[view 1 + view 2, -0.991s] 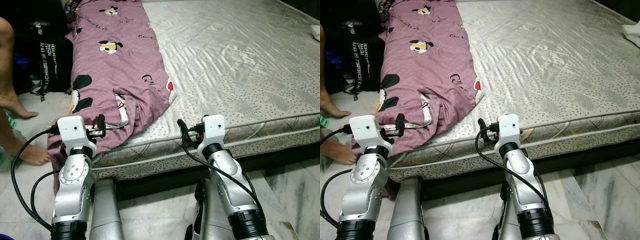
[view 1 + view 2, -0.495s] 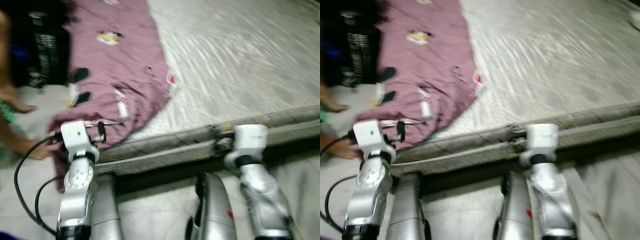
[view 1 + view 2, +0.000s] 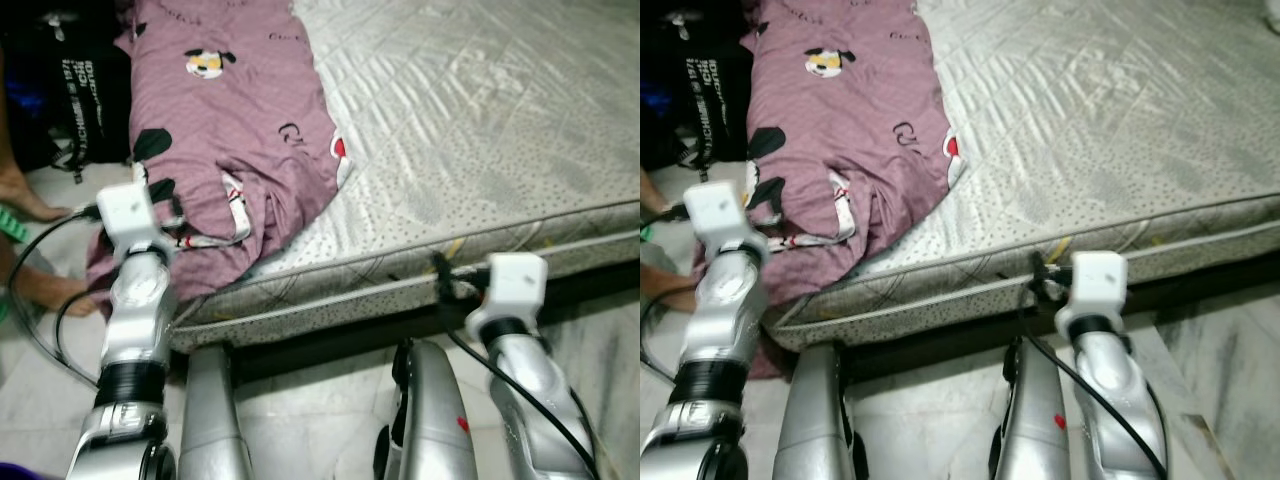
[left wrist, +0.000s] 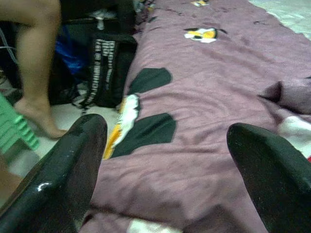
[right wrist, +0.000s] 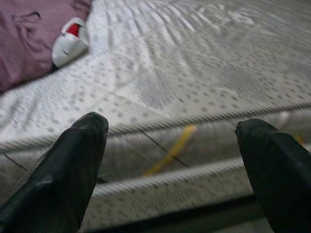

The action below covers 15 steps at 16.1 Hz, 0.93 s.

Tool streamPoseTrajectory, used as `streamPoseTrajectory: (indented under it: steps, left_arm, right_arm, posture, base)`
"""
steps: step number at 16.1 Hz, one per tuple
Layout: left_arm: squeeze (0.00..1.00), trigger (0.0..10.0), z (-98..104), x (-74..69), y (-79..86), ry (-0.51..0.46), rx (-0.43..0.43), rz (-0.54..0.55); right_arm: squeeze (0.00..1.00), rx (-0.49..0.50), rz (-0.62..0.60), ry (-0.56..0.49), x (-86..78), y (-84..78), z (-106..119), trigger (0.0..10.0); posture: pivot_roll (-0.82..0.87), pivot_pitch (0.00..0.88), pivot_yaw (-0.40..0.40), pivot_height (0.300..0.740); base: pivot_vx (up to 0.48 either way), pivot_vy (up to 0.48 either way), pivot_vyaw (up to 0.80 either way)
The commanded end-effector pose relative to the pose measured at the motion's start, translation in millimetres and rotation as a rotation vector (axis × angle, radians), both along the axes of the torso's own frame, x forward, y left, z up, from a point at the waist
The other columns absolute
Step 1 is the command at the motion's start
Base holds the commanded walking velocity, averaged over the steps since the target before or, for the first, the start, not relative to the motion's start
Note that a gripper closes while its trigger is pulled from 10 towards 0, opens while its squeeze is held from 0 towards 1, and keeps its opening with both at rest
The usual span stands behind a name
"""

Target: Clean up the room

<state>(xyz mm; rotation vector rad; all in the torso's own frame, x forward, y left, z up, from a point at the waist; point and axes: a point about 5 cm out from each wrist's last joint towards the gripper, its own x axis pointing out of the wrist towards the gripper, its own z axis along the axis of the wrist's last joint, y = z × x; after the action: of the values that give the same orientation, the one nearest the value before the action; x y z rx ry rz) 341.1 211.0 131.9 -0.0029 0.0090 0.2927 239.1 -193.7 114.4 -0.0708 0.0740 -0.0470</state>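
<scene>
Over on the far left a person's bare foot stood on the tiled floor, with a black bag leaning right beside the bed. The left gripper hung over the low end of the mauve cartoon-print blanket, fingers spread wide apart and nothing between them. That blanket was lying rumpled along the left side of the mattress, its bottom edge spilling over the corner toward the floor. Going right, the rest of the grey quilted mattress was bare fabric. The right gripper was down in front of the mattress's front edge, pointing at the piped side seam, its two fingers also well apart and holding nothing
</scene>
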Motion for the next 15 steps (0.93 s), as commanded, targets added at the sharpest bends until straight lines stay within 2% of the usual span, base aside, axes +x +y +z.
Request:
streamPoseTrajectory:
  steps: [1, 3, 4, 7, 10, 11, 12, 13, 15]
  left_arm:
    - [0.0, 10.0, -3.5, 5.6, 3.2, 0.022, -0.002, -0.004]
    - [0.0, 10.0, -11.4, 14.2, -1.4, 0.079, -0.008, -0.046]
    - [0.0, 10.0, -19.6, 18.2, -7.5, 0.142, -0.009, -0.094]
    - [0.0, 10.0, -24.7, 23.6, -17.2, 0.17, -0.022, -0.134]
    - [0.0, 10.0, -30.4, 31.4, -54.6, 0.235, 0.036, -0.331]
    - [0.0, 10.0, -25.6, 32.0, -82.5, 0.188, 0.099, -0.461]
    - [0.0, 10.0, -25.1, 30.7, -94.0, 0.177, 0.127, -0.519]
    - [0.0, 10.0, -26.0, 26.3, -117.3, 0.159, 0.233, -0.65]
    - [0.0, 10.0, -28.3, 17.4, -144.2, 0.121, 0.382, -0.801]
  right_arm:
    - [0.0, -0.003, -0.02, 0.015, -11.5, -6.7, 1.9, 10.0]
    - [0.0, -0.032, -0.02, 0.04, -24.9, -11.8, 2.2, 10.0]
    - [0.0, -0.044, -0.025, 0.06, -31.4, -15.1, 1.6, 10.0]
    - [0.0, -0.061, -0.03, 0.08, -39.1, -20.3, 3.1, 10.0]
    - [0.0, -0.069, -0.023, 0.097, -41.8, -20.4, 5.2, 10.0]
    - [0.0, -0.072, -0.021, 0.099, -40.8, -20.7, 5.0, 10.0]
    - [0.0, -0.072, -0.021, 0.099, -40.3, -20.7, 5.0, 10.0]
    - [0.0, -0.073, -0.019, 0.098, -38.3, -20.3, 5.1, 10.0]
    - [0.0, -0.073, -0.016, 0.093, -35.0, -19.1, 5.6, 10.0]
  posture:
    - [-0.09, 0.147, 0.034, 0.479]
    - [-0.12, 0.172, 0.027, 0.465]
    - [-0.13, 0.186, 0.021, 0.465]
    - [-0.15, 0.199, 0.011, 0.465]
    - [-0.16, 0.201, 0.006, 0.465]
    - [-0.16, 0.196, 0.006, 0.465]
    - [-0.16, 0.194, 0.006, 0.465]
    - [-0.16, 0.189, 0.007, 0.465]
    - [-0.15, 0.182, 0.007, 0.465]
  base:
    - [0.0, 0.0, 0.0]
    - [0.0, 0.0, 0.0]
    - [0.0, 0.0, 0.0]
    - [0.0, 0.0, 0.0]
    - [0.0, 0.0, 0.0]
    - [0.0, 0.0, 0.0]
    - [0.0, 0.0, 0.0]
    - [0.0, 0.0, 0.0]
    - [0.0, 0.0, 0.0]
